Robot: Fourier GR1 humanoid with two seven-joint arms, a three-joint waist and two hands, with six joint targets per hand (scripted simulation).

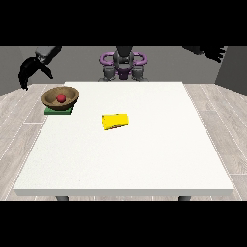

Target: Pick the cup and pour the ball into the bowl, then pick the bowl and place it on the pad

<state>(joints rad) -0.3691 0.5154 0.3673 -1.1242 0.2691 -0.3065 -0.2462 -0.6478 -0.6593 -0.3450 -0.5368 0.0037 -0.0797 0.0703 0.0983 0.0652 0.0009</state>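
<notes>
On the white table (pixel 144 159), the job looks all but done. The brown bowl (pixel 60 98) sits on the green pad (pixel 59 111) near the table's far corner at the view's left, with the red ball (pixel 61 98) inside it. The yellow cup (pixel 116 121) lies tipped on its side near the table's middle, well apart from the bowl and held by nothing.

Judging by this, pouring and placing are complete; only pulling the arms back seems left. The hand at the view's left (pixel 30 70) hangs above and beside the bowl, fingers drooping apart, gripping nothing. The hand at the view's right (pixel 212 52) is raised off the table's far side, fingers spread, also empty.

Most of the pad is hidden under the bowl. The robot's head is cut off at the top.
</notes>
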